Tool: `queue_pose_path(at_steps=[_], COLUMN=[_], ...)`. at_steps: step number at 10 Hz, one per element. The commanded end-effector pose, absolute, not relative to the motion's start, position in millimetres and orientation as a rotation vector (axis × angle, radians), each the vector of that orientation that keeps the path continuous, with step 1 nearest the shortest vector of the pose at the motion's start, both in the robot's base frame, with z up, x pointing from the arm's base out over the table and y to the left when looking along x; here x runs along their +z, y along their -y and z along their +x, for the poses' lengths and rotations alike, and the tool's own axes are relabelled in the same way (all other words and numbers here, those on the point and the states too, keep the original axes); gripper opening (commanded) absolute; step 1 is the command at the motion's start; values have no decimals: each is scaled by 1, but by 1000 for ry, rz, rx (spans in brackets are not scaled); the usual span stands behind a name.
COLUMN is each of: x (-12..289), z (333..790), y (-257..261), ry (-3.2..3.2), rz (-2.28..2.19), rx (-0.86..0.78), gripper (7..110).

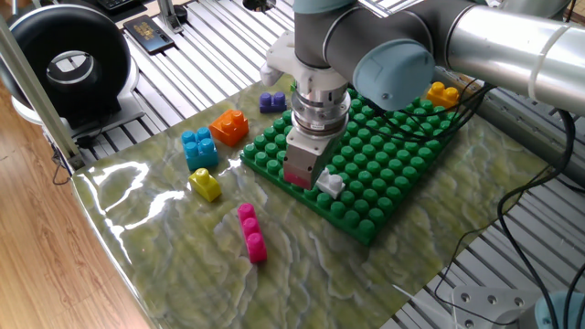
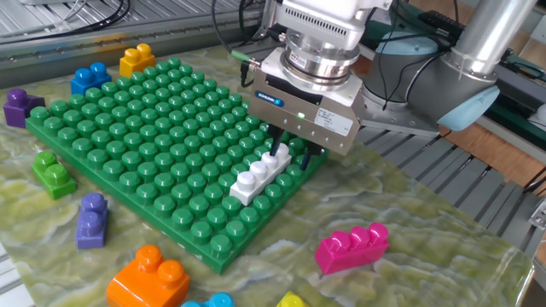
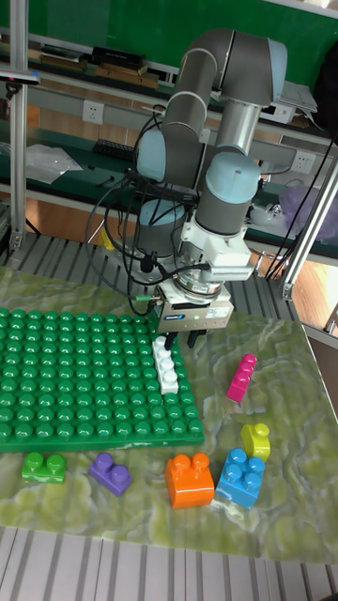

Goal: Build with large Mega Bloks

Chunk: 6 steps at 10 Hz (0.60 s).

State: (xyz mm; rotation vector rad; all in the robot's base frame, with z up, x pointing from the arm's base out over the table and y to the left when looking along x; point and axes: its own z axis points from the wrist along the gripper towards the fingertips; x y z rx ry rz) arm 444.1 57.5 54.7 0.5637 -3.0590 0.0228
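- One fixed view: the gripper (image 1: pixel 309 174) hangs over the green baseplate (image 1: pixel 402 160); the white four-stud brick (image 1: pixel 329 183) pokes out beside it.
- Other fixed view: the brick (image 2: pixel 260 173) runs along the baseplate's near-right edge, its far end under one of the spread fingers (image 2: pixel 275 150).
- Tall view: the brick (image 3: pixel 167 362) lies lengthwise on the baseplate's right edge, directly below the gripper (image 3: pixel 192 336).

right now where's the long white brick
The long white brick sits on the green baseplate along its edge nearest the pink brick, under the gripper.

I see glossy moulded plastic on the green baseplate (image 2: pixel 128 119) and white brick (image 2: pixel 260 173); a shiny, wrinkled marbled sheet (image 1: pixel 174 247) covers the tabletop; the arm's (image 3: pixel 239 122) shell looks brushed metal.
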Motion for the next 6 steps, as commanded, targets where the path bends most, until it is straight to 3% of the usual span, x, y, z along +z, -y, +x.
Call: queue_pose_path(at_steps=[1,4,5,6], x=[49,54,62,69], z=[448,444,437,434], y=[-64,-63,-59,-58], ry=[3073,3079,3082,3090], rz=[527,485,427,408], rx=[-41,-38,-7,-8], gripper=[44,44,22,22])
